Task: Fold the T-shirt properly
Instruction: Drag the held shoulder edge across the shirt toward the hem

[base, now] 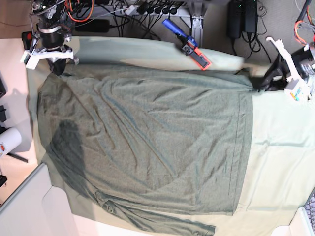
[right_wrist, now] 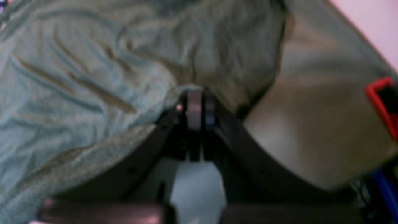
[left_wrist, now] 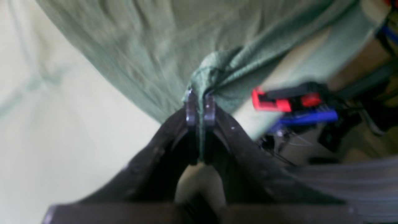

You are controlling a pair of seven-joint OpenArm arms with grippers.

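At the far left of your base view, the right tool [base: 58, 66] sits at the top left corner of the T-shirt [base: 147, 142], down on the fabric edge. Its wrist camera shows the right tool [right_wrist: 195, 93] with its jaws brought together, a small ridge of olive fabric bunched right at the tips; the picture is too blurred to show how much cloth sits between them, but the tips press into the shirt's edge.

Moving right, the T-shirt lies spread over most of the bench, on the pale mint table cloth [base: 280, 162]. It is wrinkled throughout, with a darker patch low on its left side and one long sleeve trailing along the bottom edge toward the middle. A stitched hem runs down its right side.

Above the shirt, near the bench's far edge, a red and blue clamp [base: 189, 46] lies on the cloth, apart from the shirt.

At the far right, the left tool [base: 261, 82] holds the shirt's top right corner, pulling it into a taut point. Its wrist view shows the left tool [left_wrist: 200, 102] clamped on a gathered fold of the T-shirt [left_wrist: 149, 46], lifted off the cloth.
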